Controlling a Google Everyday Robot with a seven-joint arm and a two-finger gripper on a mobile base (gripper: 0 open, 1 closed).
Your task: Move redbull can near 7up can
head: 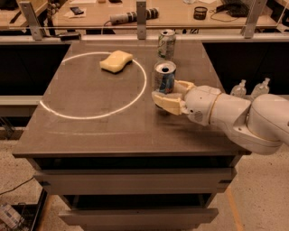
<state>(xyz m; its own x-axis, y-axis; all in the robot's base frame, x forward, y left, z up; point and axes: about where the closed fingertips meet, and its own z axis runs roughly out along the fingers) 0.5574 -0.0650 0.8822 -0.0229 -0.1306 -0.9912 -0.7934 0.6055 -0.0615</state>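
Observation:
The redbull can (pixel 165 76), slim and silver-blue with an open top, stands upright right of the table's middle. My gripper (pixel 167 91) reaches in from the right, and its cream fingers (pixel 166 102) are closed around the can's lower part, one on the near side and one on the far side. The 7up can (pixel 166 43), white-silver with green markings, stands upright near the table's back edge, a short way beyond the redbull can and apart from it.
A yellow sponge (pixel 116 61) lies at the back inside a white circle (pixel 67 115) marked on the dark table (pixel 90 133). Two small clear bottles (pixel 239 88) stand off the table's right side. A workbench (pixel 135 13) with tools runs behind.

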